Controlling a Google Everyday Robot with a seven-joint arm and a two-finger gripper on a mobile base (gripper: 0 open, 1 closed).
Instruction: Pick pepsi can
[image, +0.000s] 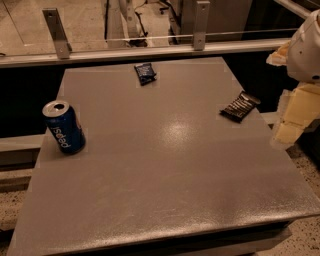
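At the table's left edge the can stands upright, well apart from far packet and right packet. Gripper sits off the right side, open. Best: cross clear of right packet, come in level, straddle can mid-body, no tipping.

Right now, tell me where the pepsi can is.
In the camera view, the pepsi can stands upright at the left edge of the grey table, nearest the blue snack packet; the pincer hangs beyond the right edge.

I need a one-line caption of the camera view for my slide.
Upright pepsi can near the gray table's left edge; gripper hangs beyond the right edge.
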